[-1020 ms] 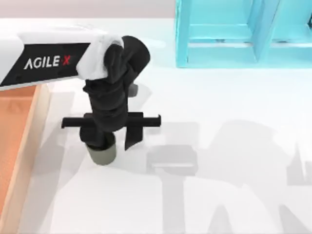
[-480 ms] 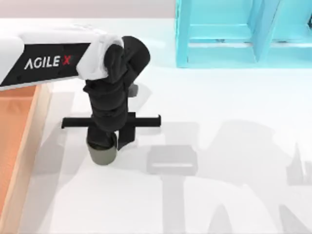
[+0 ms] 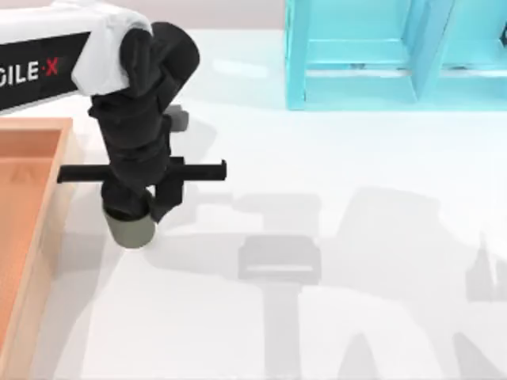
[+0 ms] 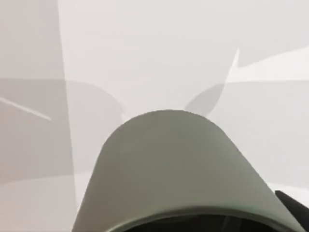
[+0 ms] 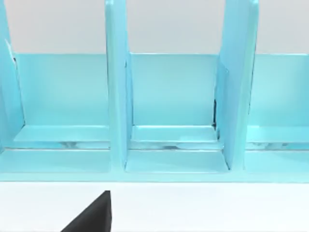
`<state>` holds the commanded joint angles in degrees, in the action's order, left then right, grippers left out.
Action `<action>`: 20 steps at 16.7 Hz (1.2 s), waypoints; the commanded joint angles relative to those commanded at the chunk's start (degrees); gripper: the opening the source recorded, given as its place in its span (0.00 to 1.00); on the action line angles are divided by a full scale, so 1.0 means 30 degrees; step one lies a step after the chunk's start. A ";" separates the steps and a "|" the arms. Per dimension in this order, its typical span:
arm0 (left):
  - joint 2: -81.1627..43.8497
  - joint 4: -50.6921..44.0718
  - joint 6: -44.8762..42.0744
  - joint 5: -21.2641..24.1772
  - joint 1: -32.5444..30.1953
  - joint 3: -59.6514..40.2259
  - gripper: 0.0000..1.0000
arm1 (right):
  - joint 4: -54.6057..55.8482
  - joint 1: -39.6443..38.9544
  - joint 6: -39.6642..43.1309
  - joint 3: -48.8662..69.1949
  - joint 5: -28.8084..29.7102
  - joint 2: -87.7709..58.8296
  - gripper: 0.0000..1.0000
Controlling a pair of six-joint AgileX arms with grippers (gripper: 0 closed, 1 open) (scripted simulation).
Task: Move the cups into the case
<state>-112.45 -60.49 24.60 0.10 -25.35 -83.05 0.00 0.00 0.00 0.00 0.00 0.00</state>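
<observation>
Left tool (image 3: 136, 212) clamped on olive cup (image 3: 131, 230)

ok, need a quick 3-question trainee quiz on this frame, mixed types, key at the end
1. True or false: the olive-green cup already lies inside the wooden case.
2. Which gripper holds the cup? A) left B) right
3. Fill in: the cyan shelf unit stands at the top view's far ____ side.

Key: 1 false, the left gripper holds the cup beside the case's rim, over the table; 2 A; 3 right.
</observation>
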 joint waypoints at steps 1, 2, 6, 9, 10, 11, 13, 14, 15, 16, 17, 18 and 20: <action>0.0586 -0.0971 -0.0671 0.0002 0.0647 -0.0226 0.00 | 0.0000 0.0000 0.0000 0.0000 0.0000 0.0000 1.00; 0.1181 -0.1923 -0.1378 -0.0003 0.1286 -0.0456 0.00 | 0.0000 0.0000 0.0000 0.0000 0.0000 0.0000 1.00; 0.2789 -0.3829 -0.3139 -0.0017 0.2922 -0.1016 0.00 | 0.0000 0.0000 0.0000 0.0000 0.0000 0.0000 1.00; 0.2728 -0.3804 -0.3159 -0.0059 0.2852 -0.0964 0.00 | 0.0000 0.0000 0.0000 0.0000 0.0000 0.0000 1.00; 0.2717 -0.3833 -0.3202 -0.0063 0.2893 -0.0992 0.00 | 0.0000 0.0000 0.0000 0.0000 0.0000 0.0000 1.00; 0.2700 -0.3950 -0.3426 -0.0054 0.3108 -0.1117 0.00 | 0.0000 0.0000 0.0000 0.0000 0.0000 0.0000 1.00; 0.2764 -0.4320 -0.4420 0.0082 0.4070 -0.1397 0.00 | 0.0000 0.0000 0.0000 0.0000 0.0000 0.0000 1.00; 0.2832 -0.4552 -0.5188 0.0199 0.4800 -0.1548 0.00 | 0.0000 0.0000 0.0000 0.0000 0.0000 0.0000 1.00; 0.2900 -0.4817 -0.6105 0.0322 0.5679 -0.1724 0.00 | 0.0000 0.0000 0.0000 0.0000 0.0000 0.0000 1.00; 0.2973 -0.5114 -0.7006 0.0457 0.6606 -0.1891 0.00 | 0.0000 0.0000 0.0000 0.0000 0.0000 0.0000 1.00; 0.3091 -0.5401 -0.7883 0.0611 0.7534 -0.2069 0.00 | 0.0000 0.0000 0.0000 0.0000 0.0000 0.0000 1.00; 0.3255 -0.5661 -0.8905 0.0744 0.8589 -0.2264 0.00 | 0.0000 0.0000 0.0000 0.0000 0.0000 0.0000 1.00; 0.3546 -0.6198 -1.0917 0.0966 1.0665 -0.2525 0.00 | 0.0000 0.0000 0.0000 0.0000 0.0000 0.0000 1.00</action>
<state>-101.81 -79.09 -8.15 3.00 6.65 -90.62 0.00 0.00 0.00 0.00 0.00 0.00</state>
